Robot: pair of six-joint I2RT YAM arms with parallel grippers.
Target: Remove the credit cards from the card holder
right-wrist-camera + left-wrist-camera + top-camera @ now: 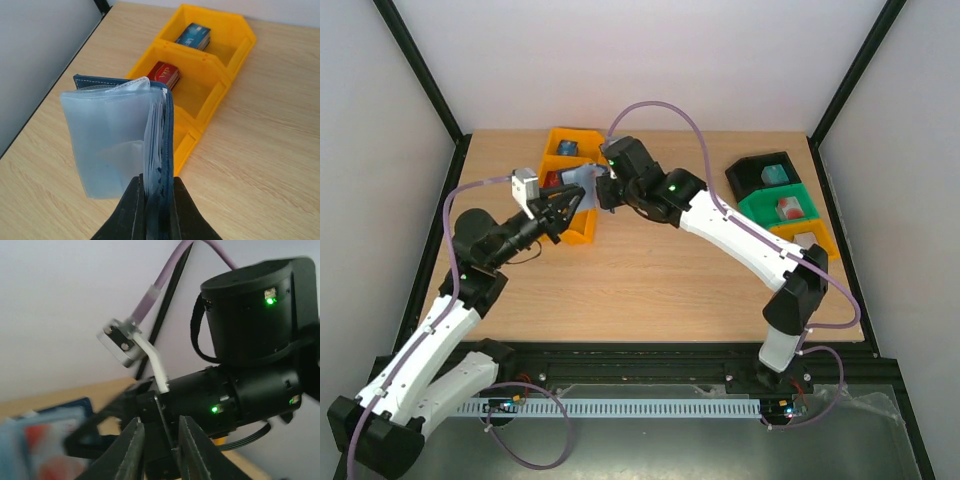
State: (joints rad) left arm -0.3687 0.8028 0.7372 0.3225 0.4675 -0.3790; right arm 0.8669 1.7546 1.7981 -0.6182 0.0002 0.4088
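No text, brand, number or sign except "VIP" on the red card is coming through legibly in any view. Ahead of the right gripper [154, 185], the red card [163, 75] and the blue card [193, 36] sitting in the yellow bin [240, 37] are showing pale printing on their faces, the red one's reading "VIP" but the blue one's appearing too small to read. The clear sleeves of the card holder [110, 140], rising just above that gripper's fingers, are showing only faint marks. To the left of the left gripper [161, 425], a red and white patch on the card holder is blurring beyond reading
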